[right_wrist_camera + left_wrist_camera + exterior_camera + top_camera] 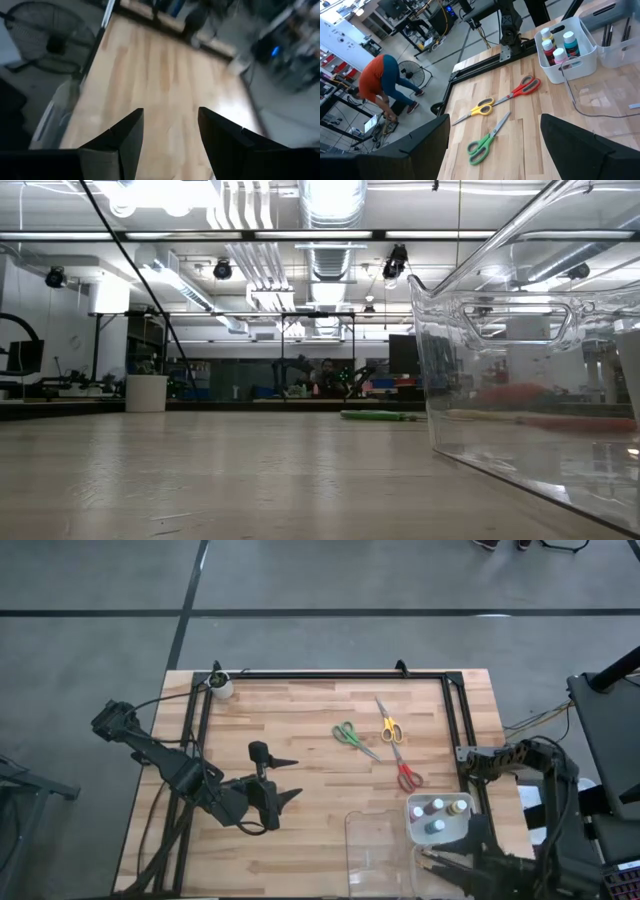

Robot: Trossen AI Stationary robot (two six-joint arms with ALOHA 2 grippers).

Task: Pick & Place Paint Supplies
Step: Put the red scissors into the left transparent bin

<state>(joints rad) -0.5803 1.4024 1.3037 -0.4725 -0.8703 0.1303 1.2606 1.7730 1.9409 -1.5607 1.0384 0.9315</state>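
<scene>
Three scissors are laid on the bare wood mid-table: green-handled scissors (pixel 347 734), yellow-handled scissors (pixel 389 727) and red-handled scissors (pixel 407 776), blades shut, the red pair's tip touching the yellow handles. Paint bottles (pixel 438 812) with pale caps are stood upright in a white bin (pixel 415 830) at the right edge, beside a clear tray (pixel 380 845). The left gripper (pixel 290 780) is held wide open, empty, left of the scissors; the right gripper (pixel 167 132) is partly open and empty. Only the left wrist view shows a person (pixel 382 82) bent over beyond the table.

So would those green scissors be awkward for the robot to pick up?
Probably somewhat. The green scissors lie flat on the wooden table, giving fingers little to grip. They look stiff and won't roll, though the shut blades may pivot when lifted.
</scene>
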